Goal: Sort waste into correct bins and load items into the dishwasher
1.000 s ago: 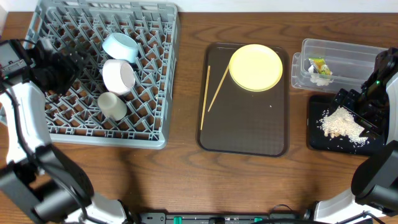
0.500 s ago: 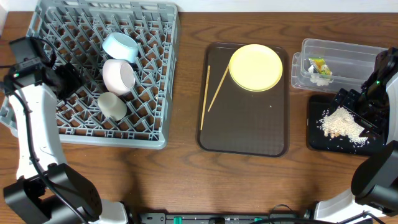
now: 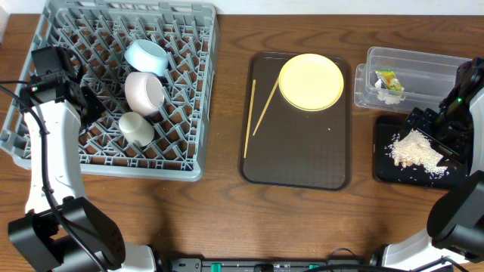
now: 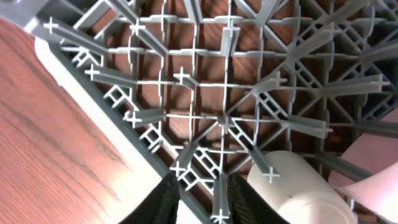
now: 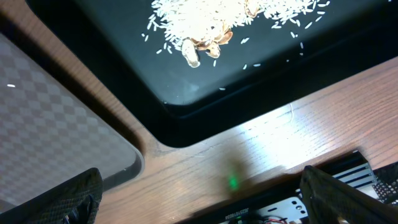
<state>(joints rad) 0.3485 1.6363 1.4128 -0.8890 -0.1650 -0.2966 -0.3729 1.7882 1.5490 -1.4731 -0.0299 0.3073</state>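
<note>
The grey dishwasher rack (image 3: pixel 189 45) holds a light blue bowl (image 3: pixel 146 57), a white bowl (image 3: pixel 144 92) and a small white cup (image 3: pixel 136 128). My left gripper (image 3: pixel 89 109) hovers over the rack's left side beside the cup (image 4: pixel 298 186). Its fingers stand a narrow gap apart (image 4: pixel 200 199), holding nothing, with rack pegs (image 4: pixel 180 78) showing between them. The yellow plate (image 3: pixel 311 81) and two chopsticks (image 3: pixel 261 109) lie on the brown tray (image 3: pixel 295 162). My right gripper (image 3: pixel 431 128) is wide open (image 5: pixel 211 199) over the right end of the black tray (image 5: pixel 186 93) with rice crumbs (image 5: pixel 211 15).
The clear tub (image 3: pixel 423 60) at the far right holds a yellow-green wrapper (image 3: pixel 388 78) and white paper bits (image 3: pixel 389 95). The black tray (image 3: pixel 382 170) sits in front of it. Bare wood table (image 3: pixel 219 211) runs along the front edge.
My left arm has swung right, further over the rack, and its jaws have narrowed from wide to a small gap. The right arm and all objects are unmoved.
</note>
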